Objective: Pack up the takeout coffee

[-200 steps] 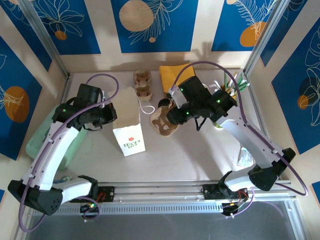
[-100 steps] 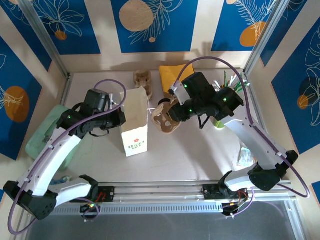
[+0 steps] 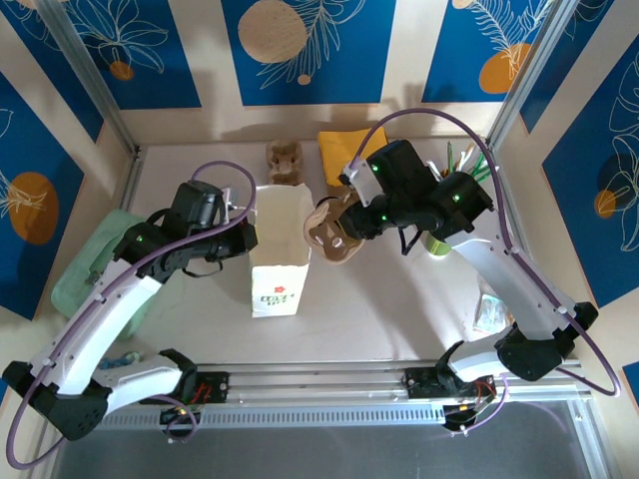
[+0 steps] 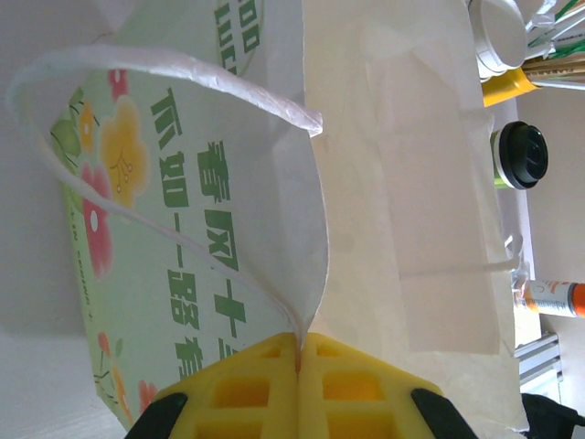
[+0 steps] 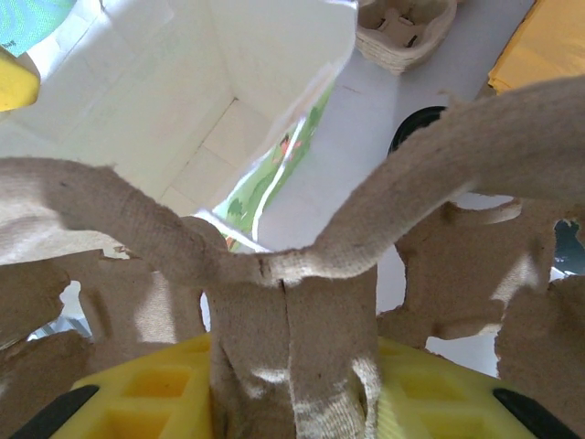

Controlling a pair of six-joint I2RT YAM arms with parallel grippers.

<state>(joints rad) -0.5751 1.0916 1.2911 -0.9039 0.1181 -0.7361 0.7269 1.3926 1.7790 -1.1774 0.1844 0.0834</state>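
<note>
Left gripper (image 4: 299,352): pinched fully shut on rim of paper bag (image 3: 280,249), propping mouth open. Right gripper (image 5: 288,366): clamped on centre handle of pulp cup carrier (image 5: 292,265), hovering tilted just right of bag mouth. Looks like early-to-mid task: bag open and ready, carrier in hand but not inside, no cup visible in it. Takeout coffee (image 4: 501,35): on table well right of bag, beside bundle of sticks (image 4: 553,64), in neither gripper. Probably remaining: seat cup, lower carrier into bag. Nearby: black lid (image 4: 521,154) right of bag, spare carriers (image 3: 285,158) behind bag. Possible snag for carrier: bag rim and handle loop (image 4: 183,66).
</note>
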